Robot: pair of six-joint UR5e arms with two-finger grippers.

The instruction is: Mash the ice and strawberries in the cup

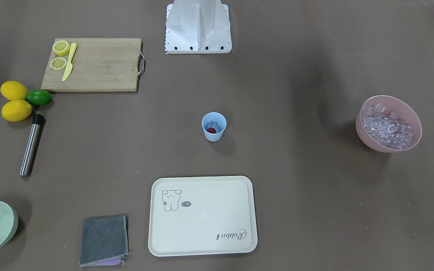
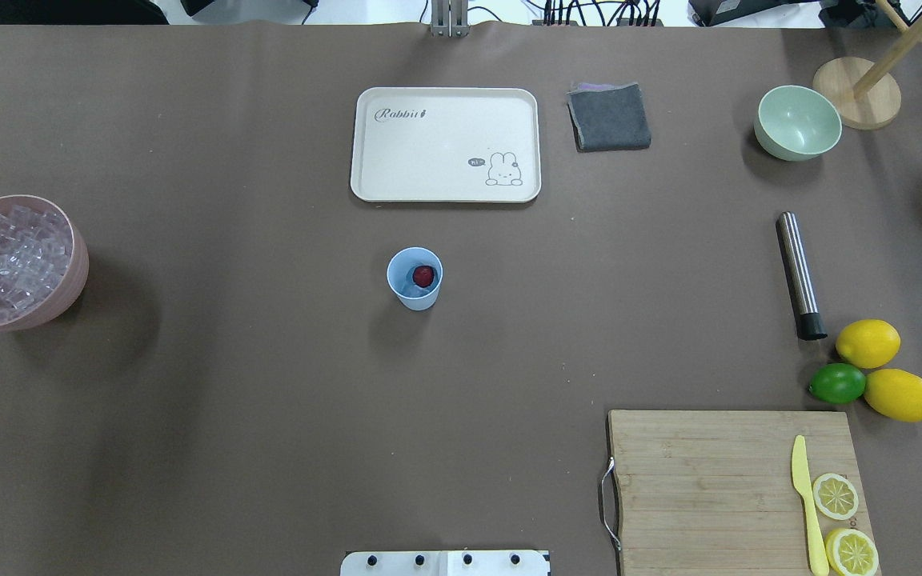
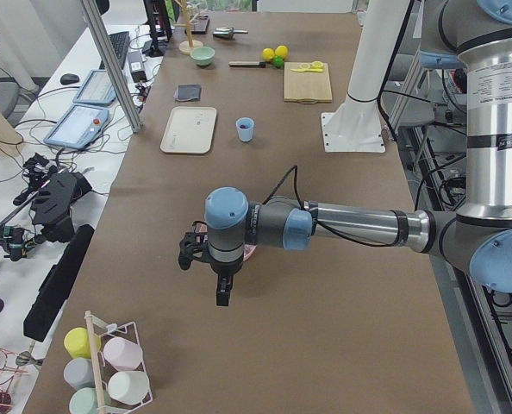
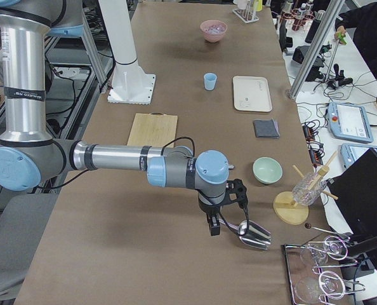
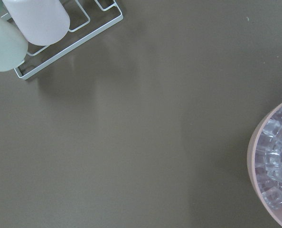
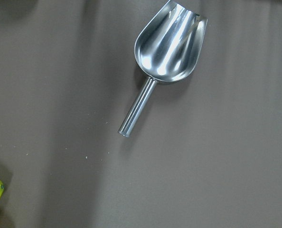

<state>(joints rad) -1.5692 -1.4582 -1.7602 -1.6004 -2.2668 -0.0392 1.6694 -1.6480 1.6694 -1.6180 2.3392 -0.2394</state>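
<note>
The light-blue cup (image 1: 213, 133) stands upright mid-table; it also shows in the overhead view (image 2: 413, 292). Inside lie the red strawberry (image 1: 211, 130) (image 2: 423, 276) and a few clear ice pieces (image 1: 213, 124). More ice (image 2: 9, 256) fills a pink bowl (image 1: 375, 141). My left gripper (image 3: 222, 297) shows only in the exterior left view, hanging near that bowl; I cannot tell if it is open or shut. My right gripper (image 4: 212, 227) shows only in the exterior right view, above a steel scoop (image 6: 172, 45); I cannot tell its state either.
A steel muddler (image 2: 799, 274) lies near two lemons (image 2: 867, 342) and a lime (image 2: 836, 383). A cutting board (image 2: 701, 480) holds lemon halves and a yellow knife. A cream tray (image 2: 397, 160), grey cloth (image 2: 609, 117), green bowl (image 2: 797, 124) and cup rack (image 5: 74, 40) are around.
</note>
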